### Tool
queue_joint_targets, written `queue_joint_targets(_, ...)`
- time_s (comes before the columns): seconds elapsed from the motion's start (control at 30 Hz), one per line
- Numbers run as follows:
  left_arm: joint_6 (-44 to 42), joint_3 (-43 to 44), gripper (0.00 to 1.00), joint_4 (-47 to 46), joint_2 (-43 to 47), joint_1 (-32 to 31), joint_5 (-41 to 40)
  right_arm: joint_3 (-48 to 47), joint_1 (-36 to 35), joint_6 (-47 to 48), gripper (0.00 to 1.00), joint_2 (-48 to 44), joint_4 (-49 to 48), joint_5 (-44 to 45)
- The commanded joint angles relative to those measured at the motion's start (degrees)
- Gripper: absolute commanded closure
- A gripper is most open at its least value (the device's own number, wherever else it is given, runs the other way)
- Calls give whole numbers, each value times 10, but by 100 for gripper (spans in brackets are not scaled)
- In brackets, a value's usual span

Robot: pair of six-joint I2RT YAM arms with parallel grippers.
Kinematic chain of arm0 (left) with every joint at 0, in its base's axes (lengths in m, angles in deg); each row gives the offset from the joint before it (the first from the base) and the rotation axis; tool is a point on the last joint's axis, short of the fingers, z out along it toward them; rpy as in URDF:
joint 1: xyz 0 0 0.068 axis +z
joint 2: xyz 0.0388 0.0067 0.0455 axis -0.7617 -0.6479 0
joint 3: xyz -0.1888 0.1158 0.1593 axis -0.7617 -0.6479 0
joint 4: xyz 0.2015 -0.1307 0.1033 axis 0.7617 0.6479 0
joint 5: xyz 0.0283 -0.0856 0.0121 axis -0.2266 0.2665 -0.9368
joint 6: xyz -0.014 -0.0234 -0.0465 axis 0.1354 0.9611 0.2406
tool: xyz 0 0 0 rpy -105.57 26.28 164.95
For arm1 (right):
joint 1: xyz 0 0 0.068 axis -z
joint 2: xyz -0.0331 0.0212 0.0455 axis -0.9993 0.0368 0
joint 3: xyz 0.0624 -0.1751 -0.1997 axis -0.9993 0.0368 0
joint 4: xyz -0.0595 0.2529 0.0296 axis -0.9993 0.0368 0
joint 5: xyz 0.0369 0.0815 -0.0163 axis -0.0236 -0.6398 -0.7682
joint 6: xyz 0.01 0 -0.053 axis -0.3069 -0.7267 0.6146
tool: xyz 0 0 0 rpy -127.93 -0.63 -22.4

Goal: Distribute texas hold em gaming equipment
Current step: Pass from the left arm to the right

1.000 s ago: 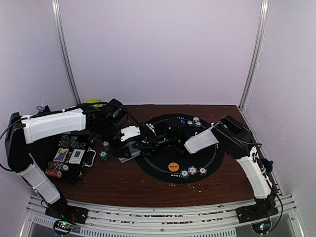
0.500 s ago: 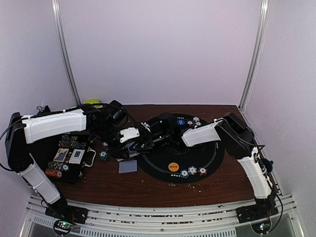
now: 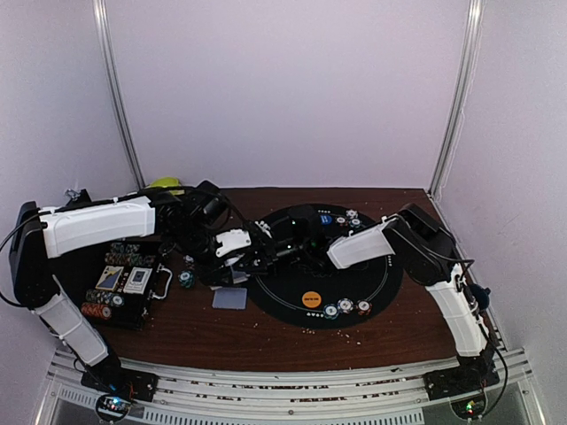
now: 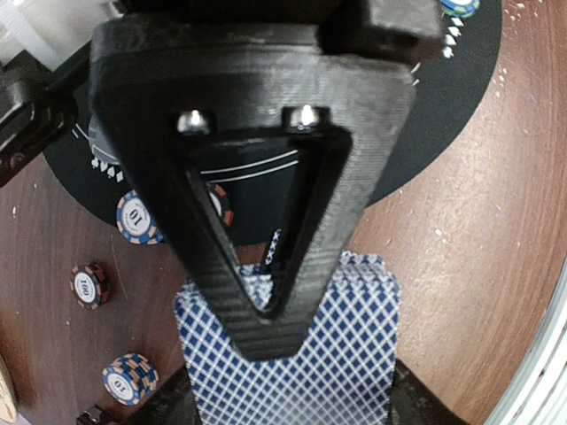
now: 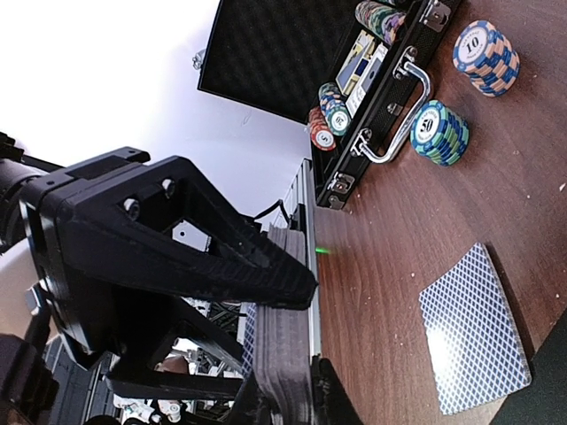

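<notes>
Both grippers meet over the left rim of the round black mat (image 3: 381, 274). My right gripper (image 5: 283, 398) is shut on a stack of blue-diamond-backed cards (image 5: 285, 354), seen edge-on between its fingers. In the left wrist view the same stack (image 4: 301, 363) lies back-up between my left gripper's (image 4: 292, 407) fingers, which flank its sides and stand open. The right gripper's triangular finger (image 4: 257, 177) presses on top of the stack. A second small pile of cards (image 3: 230, 297) lies flat on the wood. On the mat sit an orange button (image 3: 311, 298) and striped chips (image 3: 345, 306).
The open black chip case (image 3: 124, 283) with chips and boxes stands at the left. Two chip stacks (image 5: 438, 131) sit on the wood beside its handle. A blue button (image 3: 325, 219) and more chips lie at the mat's far edge. White walls enclose the table.
The right gripper shut on the card stack. The left jaws widened. The small pile of cards now lies in plain view on the wood.
</notes>
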Motion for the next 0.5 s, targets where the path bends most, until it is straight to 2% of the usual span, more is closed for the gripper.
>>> queue_joint_targets(0.0, -6, -19, 28, -43, 21, -4, -13, -3, -4, -13, 100, -13, -45, -20)
queue_joint_targets(0.07, -8, -24, 19, -49, 28, -3, -19, -10, -3, 25, 100, -18, 4, -17)
queue_joint_targets(0.13, -9, -30, 5, -52, 35, -3, -23, -20, -2, 70, 100, -22, 62, -11)
queue_joint_targets(0.17, -10, -33, 3, -54, 37, -3, -26, -26, -2, 94, 100, -24, 91, -7)
queue_joint_targets(0.37, -10, -46, 2, -73, 62, 3, -43, -90, 3, 298, 100, -35, 342, 53)
queue_joint_targets(0.47, -11, -53, 2, -87, 80, 23, -41, -99, 15, 332, 100, -46, 377, 65)
